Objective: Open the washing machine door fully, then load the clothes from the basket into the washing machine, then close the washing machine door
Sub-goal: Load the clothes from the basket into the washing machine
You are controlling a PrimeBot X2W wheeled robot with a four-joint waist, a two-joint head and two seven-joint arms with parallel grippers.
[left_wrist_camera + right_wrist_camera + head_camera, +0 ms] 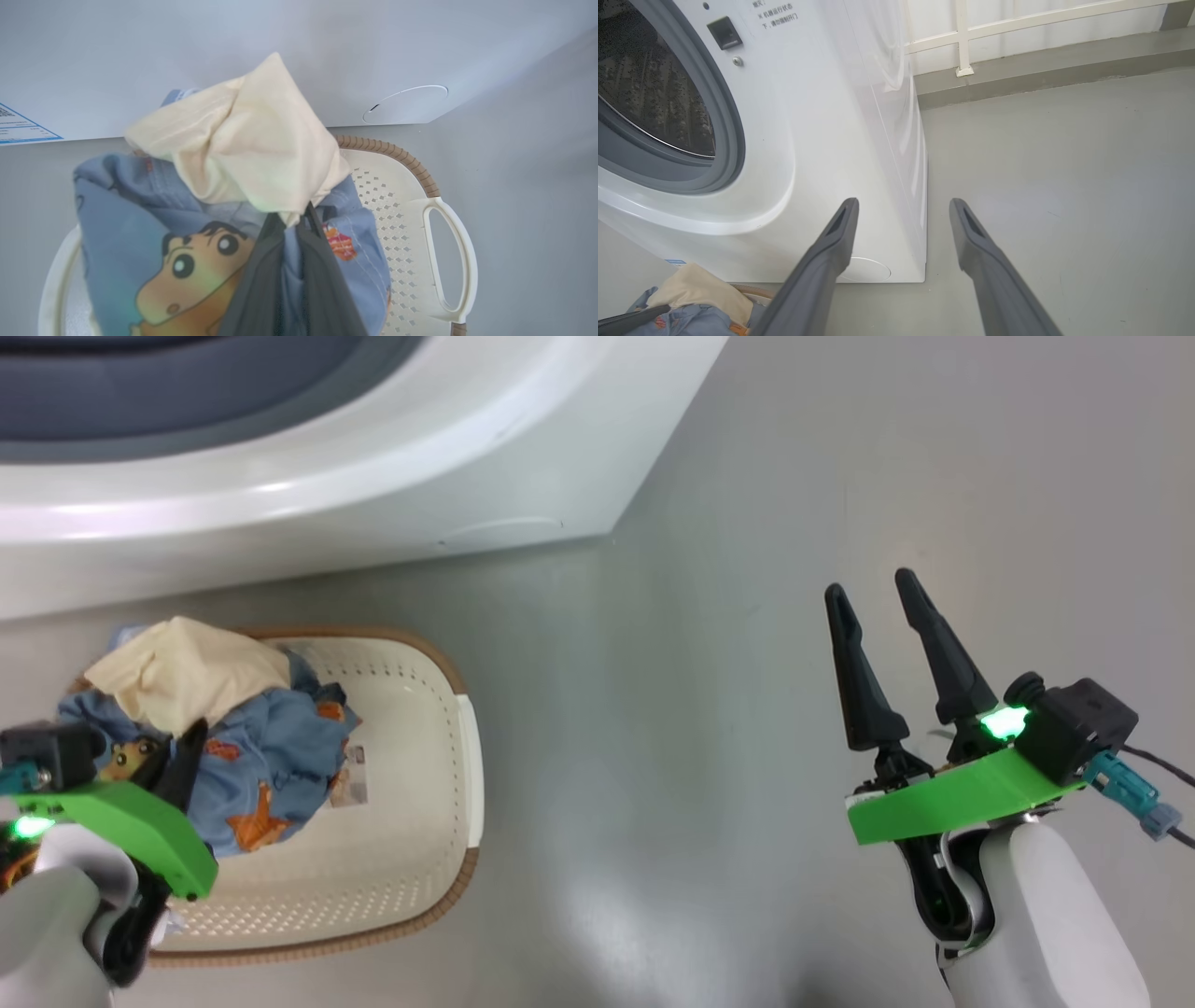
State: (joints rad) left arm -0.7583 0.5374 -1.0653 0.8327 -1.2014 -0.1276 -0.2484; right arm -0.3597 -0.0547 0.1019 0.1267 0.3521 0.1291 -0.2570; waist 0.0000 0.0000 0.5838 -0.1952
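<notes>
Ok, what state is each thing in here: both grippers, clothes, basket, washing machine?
Left gripper, shut on the clothes.
Right gripper, open, holding nothing, over the floor.
Clothes, bunched together, pinched over the basket.
Basket, upright on the floor, its right part bare.
Washing machine, mouth uncovered, drum showing.

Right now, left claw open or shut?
Shut. The left claw has its dark fingers together, pinching the light blue cartoon-print garment; the plain cream cloth bunches on top, over the cream-white perforated plastic basket.
</notes>
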